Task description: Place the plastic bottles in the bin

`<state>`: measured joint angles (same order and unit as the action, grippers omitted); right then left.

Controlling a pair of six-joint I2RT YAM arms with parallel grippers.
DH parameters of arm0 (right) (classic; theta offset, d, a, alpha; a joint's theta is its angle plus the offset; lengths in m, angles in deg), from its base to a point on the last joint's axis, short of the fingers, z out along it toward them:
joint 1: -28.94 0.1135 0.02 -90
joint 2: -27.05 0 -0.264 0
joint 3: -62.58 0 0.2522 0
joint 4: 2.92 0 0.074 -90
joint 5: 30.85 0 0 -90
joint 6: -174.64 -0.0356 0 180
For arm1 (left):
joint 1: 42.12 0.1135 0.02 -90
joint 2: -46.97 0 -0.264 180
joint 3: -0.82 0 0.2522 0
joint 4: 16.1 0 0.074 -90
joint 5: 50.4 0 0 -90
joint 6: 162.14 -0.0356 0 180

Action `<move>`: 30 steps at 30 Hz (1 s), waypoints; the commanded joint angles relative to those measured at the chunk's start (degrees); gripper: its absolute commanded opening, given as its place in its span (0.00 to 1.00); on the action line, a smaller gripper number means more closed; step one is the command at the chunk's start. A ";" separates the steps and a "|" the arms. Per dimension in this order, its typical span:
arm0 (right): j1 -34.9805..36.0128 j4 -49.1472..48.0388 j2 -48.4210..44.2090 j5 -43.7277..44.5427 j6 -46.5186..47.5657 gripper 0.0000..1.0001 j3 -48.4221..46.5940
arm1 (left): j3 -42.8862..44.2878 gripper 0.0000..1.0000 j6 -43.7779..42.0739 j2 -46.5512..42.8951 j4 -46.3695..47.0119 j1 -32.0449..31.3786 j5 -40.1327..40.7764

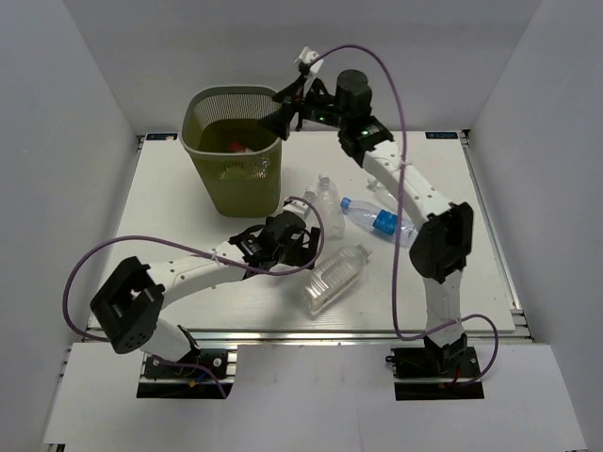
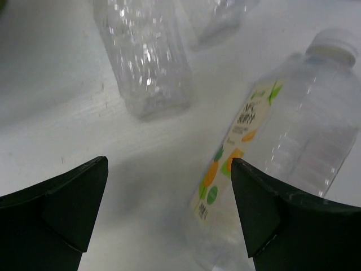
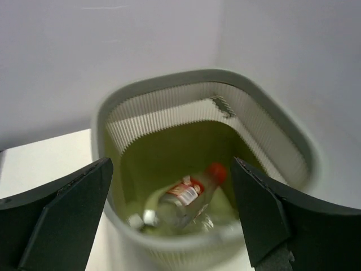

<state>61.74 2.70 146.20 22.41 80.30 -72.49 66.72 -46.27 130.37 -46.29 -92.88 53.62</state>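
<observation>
The olive-green mesh bin (image 1: 212,179) stands at the table's back left. A red-labelled bottle (image 3: 189,197) lies inside it, with other clear bottles under it. My right gripper (image 1: 279,121) hangs open and empty over the bin's right rim (image 3: 271,130). My left gripper (image 1: 306,234) is open and low over the table, right of the bin. In the left wrist view a clear bottle with a fruit label and white cap (image 2: 282,141) lies against the right finger (image 2: 282,214), unheld. A blue-capped bottle (image 1: 377,218) and a large square ribbed bottle (image 1: 334,278) lie on the table.
More clear bottles lie beyond the left gripper (image 2: 146,62) (image 2: 217,17), seen from above right of the bin (image 1: 325,198). White walls enclose the table on three sides. The right arm's purple cable (image 1: 400,141) loops over the right half.
</observation>
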 commanded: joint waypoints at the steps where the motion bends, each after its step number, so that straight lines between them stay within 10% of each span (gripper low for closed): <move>1: -3.51 1.71 -13.67 9.10 6.07 0.90 3.36 | 4.89 0.99 -2.83 2.20 5.16 -0.30 4.78; 4: -6.59 12.69 -19.48 14.46 10.82 0.81 9.93 | 7.18 0.99 -4.42 6.85 7.11 -0.30 5.57; 6: -9.31 19.34 -22.98 16.42 11.02 0.50 14.85 | 11.21 0.99 -4.94 10.37 7.11 -0.30 6.27; 8: -13.88 21.40 -29.21 18.62 10.93 0.39 22.59 | 15.96 0.99 -4.95 15.90 4.06 0.31 9.17; 15: -23.74 28.70 -43.91 17.66 15.31 0.77 50.86 | 28.61 0.99 -4.69 29.78 -6.84 1.98 16.29; 24: -29.54 29.85 -50.95 12.74 16.46 0.85 63.39 | 31.44 0.97 -3.72 35.86 -11.42 2.51 16.48; 30: -30.16 32.92 -46.83 4.95 25.33 0.74 63.75 | 28.55 0.47 -5.03 31.67 -7.31 1.90 13.93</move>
<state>32.01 33.88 97.31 33.89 99.71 -8.28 97.23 -50.14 165.86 -54.49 -90.65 69.10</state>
